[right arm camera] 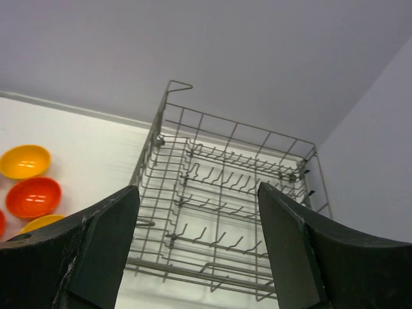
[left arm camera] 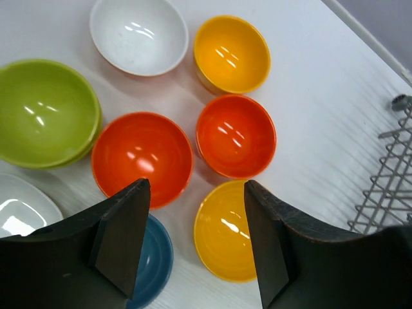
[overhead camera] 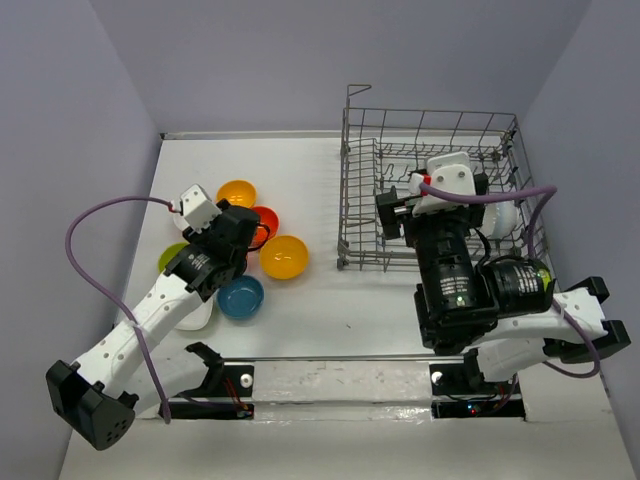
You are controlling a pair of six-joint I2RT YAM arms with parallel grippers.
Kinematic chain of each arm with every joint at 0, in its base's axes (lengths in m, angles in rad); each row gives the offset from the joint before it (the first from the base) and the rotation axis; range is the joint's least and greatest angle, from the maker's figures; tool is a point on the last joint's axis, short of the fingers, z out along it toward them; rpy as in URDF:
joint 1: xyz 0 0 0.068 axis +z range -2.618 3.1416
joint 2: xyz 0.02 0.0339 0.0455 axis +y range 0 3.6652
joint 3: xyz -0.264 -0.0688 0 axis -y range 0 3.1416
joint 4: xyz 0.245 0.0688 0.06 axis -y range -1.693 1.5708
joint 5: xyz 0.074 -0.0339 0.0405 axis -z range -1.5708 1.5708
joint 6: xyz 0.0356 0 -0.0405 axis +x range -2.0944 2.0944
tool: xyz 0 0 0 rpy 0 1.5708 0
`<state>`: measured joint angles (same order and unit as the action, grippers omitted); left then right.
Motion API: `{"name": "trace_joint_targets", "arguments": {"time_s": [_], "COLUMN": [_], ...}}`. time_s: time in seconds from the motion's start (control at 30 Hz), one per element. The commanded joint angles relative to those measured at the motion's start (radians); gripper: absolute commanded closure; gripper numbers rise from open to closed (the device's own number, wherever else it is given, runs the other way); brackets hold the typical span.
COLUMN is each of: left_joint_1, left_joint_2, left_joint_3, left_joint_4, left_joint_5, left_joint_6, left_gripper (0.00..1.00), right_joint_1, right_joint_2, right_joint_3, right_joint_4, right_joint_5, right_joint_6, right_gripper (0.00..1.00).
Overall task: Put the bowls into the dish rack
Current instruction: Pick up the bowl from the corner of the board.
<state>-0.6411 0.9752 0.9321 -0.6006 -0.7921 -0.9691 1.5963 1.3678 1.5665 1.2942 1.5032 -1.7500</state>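
Bowls (left arm camera: 235, 135): we find them glossy, round, red-orange, yellow, lime, blue and white, clustered on the counter (left arm camera: 322, 90) left of the dish rack (right arm camera: 225, 180) | dish rack: grey wire, upright tines | left gripper (left arm camera: 196, 235): spread above bowls, empty | right gripper (right arm camera: 199, 251): spread, facing dish rack, empty

Fingers (left arm camera: 122, 238) spread apart, red-orange bowls (left arm camera: 141, 158) (left arm camera: 236, 135), orange-yellow bowls (left arm camera: 232, 55) (left arm camera: 225, 232), lime green bowl (left arm camera: 45, 112), white bowl (left arm camera: 138, 35), blue bowl (left arm camera: 154, 264), dish rack (left arm camera: 386, 187) at right
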Motion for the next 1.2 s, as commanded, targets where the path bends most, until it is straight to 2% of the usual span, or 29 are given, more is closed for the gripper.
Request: {"name": "trace_joint_targets", "arguments": {"time_s": [0.0, 0.1, 0.17, 0.2, 0.27, 0.3, 0.33, 0.37, 0.4, 0.47, 0.7, 1.17], "left_joint_1": [0.105, 0.167, 0.188, 0.208, 0.227, 0.234, 0.248, 0.256, 0.264, 0.293, 0.448, 0.485], "left_joint_2": [0.002, 0.005, 0.011, 0.016, 0.020, 0.022, 0.026, 0.026, 0.026, 0.026, 0.077, 0.514], "left_joint_3": [0.053, 0.059, 0.060, 0.063, 0.068, 0.076, 0.079, 0.080, 0.080, 0.076, 0.057, 0.355], "left_joint_4": [0.025, 0.059, 0.074, 0.088, 0.094, 0.099, 0.099, 0.099, 0.098, 0.101, 0.188, 0.226], "left_joint_5": [-0.035, -0.006, 0.016, 0.024, 0.045, 0.050, 0.053, 0.054, 0.062, 0.074, 0.224, 0.317], "left_joint_6": [0.131, 0.171, 0.204, 0.213, 0.234, 0.242, 0.250, 0.260, 0.265, 0.282, 0.336, 0.339], "left_gripper": [0.31, 0.30, 0.30, 0.30, 0.30, 0.30, 0.30, 0.30, 0.30, 0.30, 0.30, 0.32], "right_joint_1": [0.083, 0.132, 0.155, 0.156, 0.156, 0.156, 0.156, 0.156, 0.156, 0.156, 0.156, 0.156], "right_joint_2": [-0.039, -0.074, -0.123, -0.157, -0.266, -0.295, -0.314, -0.308, -0.294, -0.260, -0.352, -0.492], "right_joint_3": [0.062, 0.058, 0.030, 0.021, 0.065, 0.078, 0.078, 0.102, 0.154, 0.174, 0.037, -0.190], "right_joint_4": [0.521, 0.421, 0.187, -0.227, -0.744, -0.907, -0.908, -0.924, -0.987, -0.987, -0.986, -0.987], "right_joint_5": [0.089, 0.016, -0.029, -0.091, -0.229, -0.304, -0.372, -0.376, -0.342, -0.286, -0.232, -0.086], "right_joint_6": [0.118, 0.257, 0.474, 0.835, 1.282, 1.458, 1.462, 1.462, 1.448, 1.400, 1.431, 1.454], "right_gripper": [0.20, 0.20, 0.19, 0.19, 0.18, 0.18, 0.18, 0.17, 0.15, 0.14, 0.12, 0.10]}}
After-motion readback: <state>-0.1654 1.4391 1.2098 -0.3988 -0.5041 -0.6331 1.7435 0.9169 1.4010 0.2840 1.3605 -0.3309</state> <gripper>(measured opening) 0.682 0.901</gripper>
